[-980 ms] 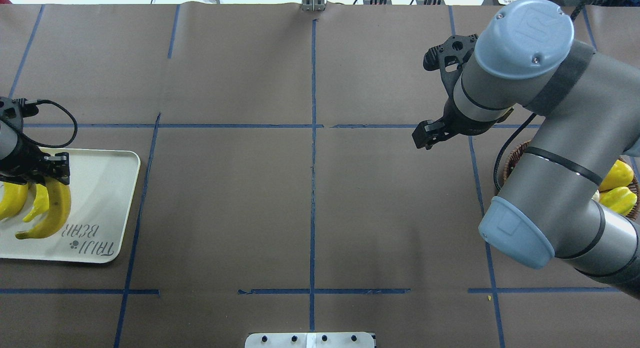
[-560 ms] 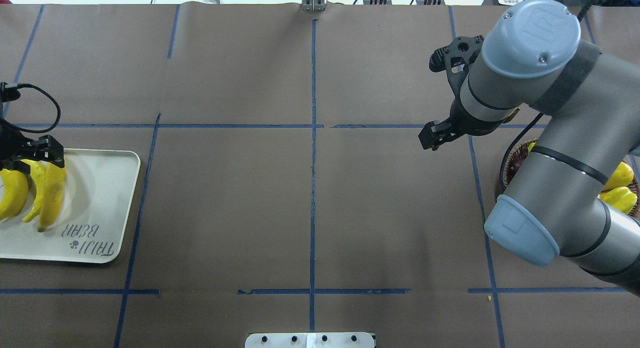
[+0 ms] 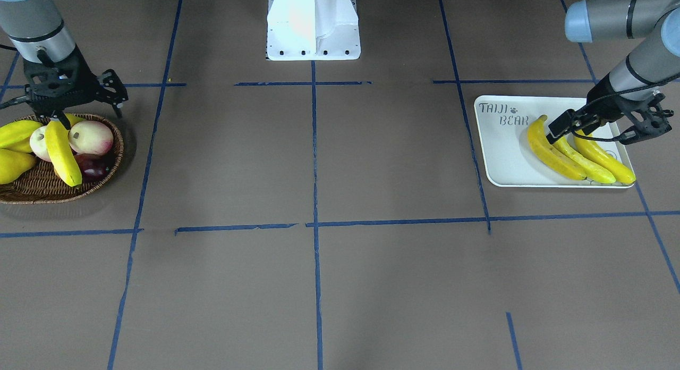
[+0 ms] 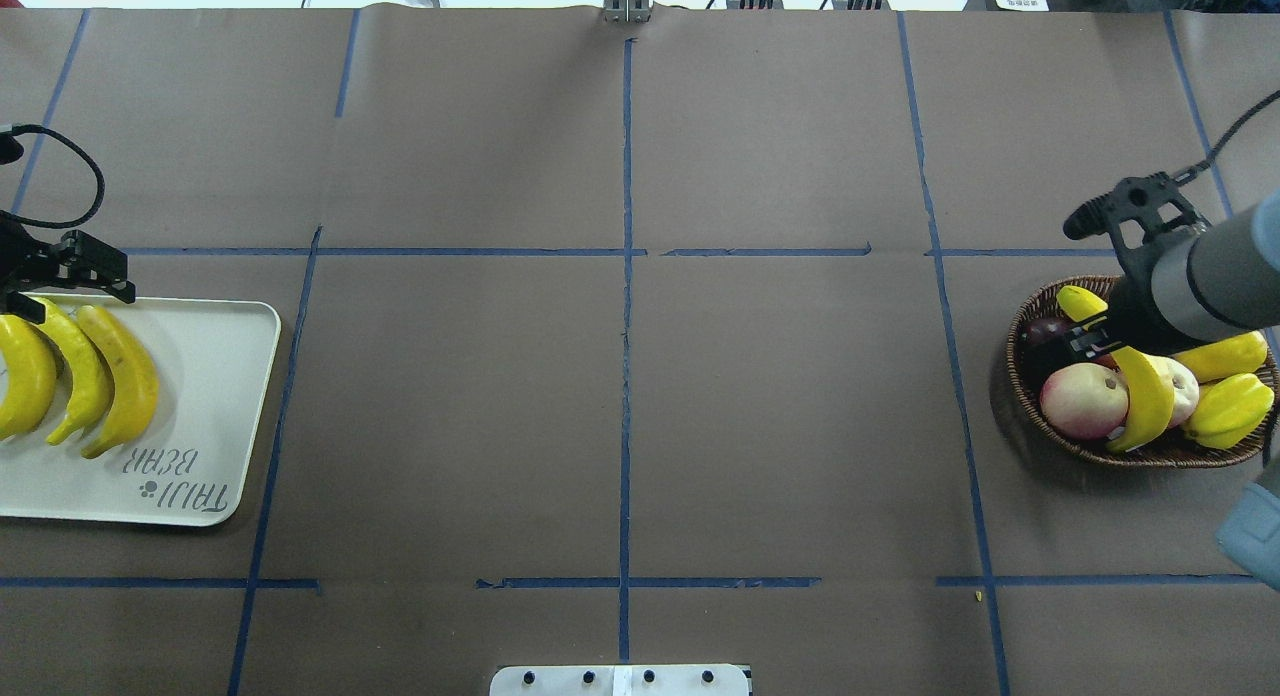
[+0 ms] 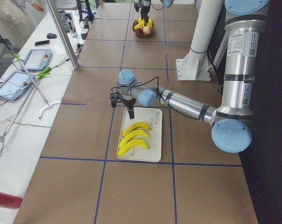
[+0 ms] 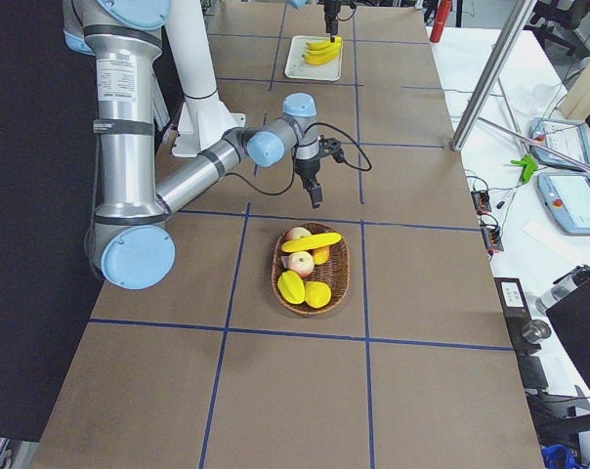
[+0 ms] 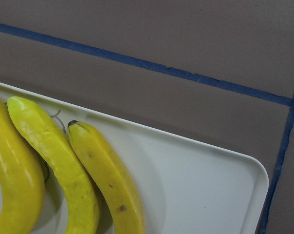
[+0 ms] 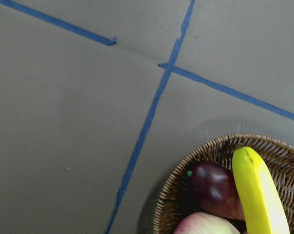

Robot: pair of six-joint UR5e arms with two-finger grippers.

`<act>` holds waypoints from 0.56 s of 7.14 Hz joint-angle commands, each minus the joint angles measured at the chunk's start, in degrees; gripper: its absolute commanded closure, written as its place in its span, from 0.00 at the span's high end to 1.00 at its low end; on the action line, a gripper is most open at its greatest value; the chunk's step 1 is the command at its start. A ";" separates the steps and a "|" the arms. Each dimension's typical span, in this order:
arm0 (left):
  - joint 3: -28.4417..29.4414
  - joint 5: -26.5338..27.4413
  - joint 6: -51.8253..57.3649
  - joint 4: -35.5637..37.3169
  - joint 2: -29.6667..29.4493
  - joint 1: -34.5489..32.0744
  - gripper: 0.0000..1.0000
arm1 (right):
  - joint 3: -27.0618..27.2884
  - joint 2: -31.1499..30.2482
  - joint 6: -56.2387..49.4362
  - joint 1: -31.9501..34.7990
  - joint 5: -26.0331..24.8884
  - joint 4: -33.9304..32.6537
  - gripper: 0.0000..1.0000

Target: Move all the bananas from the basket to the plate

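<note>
Robotics lab: paper-covered table [image 4: 450, 426] with blue tape grid [image 4: 627, 276], teach pendants [image 5: 36, 59] on side bench [image 5: 10, 154].

Grey arms [image 5: 187, 105], pale-blue joint caps [image 5: 230, 135]

Three bananas [image 4: 88, 376] on plate [image 4: 215, 376]; fourth banana [image 3: 62, 154] in basket [image 3: 42, 186].

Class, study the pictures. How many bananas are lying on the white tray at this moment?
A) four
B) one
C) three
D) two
C: three bananas lie side by side on the white tray, while a fourth banana is in the basket.
</note>
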 commanded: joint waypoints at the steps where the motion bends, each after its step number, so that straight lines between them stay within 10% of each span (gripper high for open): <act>1: -0.16 0.15 -0.14 -0.03 -0.09 -0.03 1.00 | -4.08 -9.06 -0.49 3.84 7.27 16.19 0.98; 4: -0.34 0.24 -0.05 -0.03 0.00 -0.03 1.00 | -13.49 -10.84 -3.22 6.51 11.45 27.30 0.91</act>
